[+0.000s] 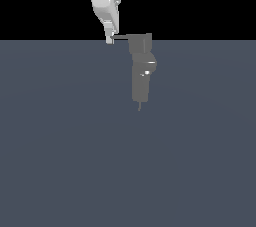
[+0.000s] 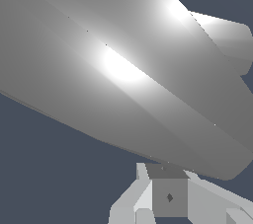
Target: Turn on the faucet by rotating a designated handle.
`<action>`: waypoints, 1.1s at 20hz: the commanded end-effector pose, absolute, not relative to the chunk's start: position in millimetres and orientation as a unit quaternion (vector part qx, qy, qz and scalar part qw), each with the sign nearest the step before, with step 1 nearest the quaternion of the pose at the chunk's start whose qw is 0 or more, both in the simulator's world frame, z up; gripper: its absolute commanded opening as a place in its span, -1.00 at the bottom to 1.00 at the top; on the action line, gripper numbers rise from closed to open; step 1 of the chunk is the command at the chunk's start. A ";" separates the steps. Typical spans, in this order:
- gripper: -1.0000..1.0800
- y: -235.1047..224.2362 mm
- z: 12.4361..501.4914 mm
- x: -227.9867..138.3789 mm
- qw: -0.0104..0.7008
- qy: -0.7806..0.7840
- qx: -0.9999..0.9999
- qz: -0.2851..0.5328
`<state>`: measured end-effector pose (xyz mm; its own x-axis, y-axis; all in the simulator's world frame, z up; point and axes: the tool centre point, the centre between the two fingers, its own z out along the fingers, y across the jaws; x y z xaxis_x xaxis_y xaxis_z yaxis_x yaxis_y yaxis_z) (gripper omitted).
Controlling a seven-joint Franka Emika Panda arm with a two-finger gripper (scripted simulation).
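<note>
The white gripper [image 1: 110, 40] is seen in the exterior view coming down from the top edge, its tip set at the free end of the handle [image 1: 121, 36]. Whether its fingers are spread, pressed together or pinching the handle cannot be told: the tip is small, and only one pale block is made out there. Contact with the handle appears likely but cannot be confirmed.

The handle is shown as a thin, dark grey lever lying level, reaching from the faucet's blocky top toward the exterior view's left. The faucet [image 1: 141, 73] is rendered as a small grey metallic column standing upright just beside the gripper, on the exterior view's right of it. A squarish cap is seen at its top, a rounded bulge with a bright glint lower down on its right flank, and a thin stub at its base. It stands on a flat slate-blue floor [image 1: 60, 161], near the line where that floor meets a black background [image 1: 200, 1].

The arm above the gripper is cut off by the frame's upper edge. In the wrist view, most of the picture is filled by a large grey glossy surface [image 2: 123, 70] with two bright highlights; what it belongs to cannot be told. Pale blocky gripper parts [image 2: 168, 196] are seen beneath it, partly cut off. No writing or label can be read anywhere.
</note>
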<state>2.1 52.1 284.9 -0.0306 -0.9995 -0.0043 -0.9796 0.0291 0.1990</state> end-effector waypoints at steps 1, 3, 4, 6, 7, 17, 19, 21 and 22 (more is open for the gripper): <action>-1.00 40.0 288.7 -5.3 0.068 -0.718 0.689 -0.073; -1.00 35.6 290.2 -10.8 0.068 -0.717 0.689 -0.073; -1.00 33.4 290.8 -13.6 0.068 -0.717 0.689 -0.073; -1.00 28.9 292.3 -19.3 0.068 -0.717 0.690 -0.072; -1.00 26.6 292.9 -22.0 0.068 -0.717 0.690 -0.072; -1.00 13.0 293.4 -41.5 0.070 -0.712 0.694 -0.075; -1.00 -1.6 294.0 -42.3 0.070 -0.713 0.694 -0.074; -1.00 -16.2 294.6 -43.2 0.069 -0.714 0.693 -0.074; -1.00 -23.5 295.0 -43.7 0.069 -0.714 0.693 -0.074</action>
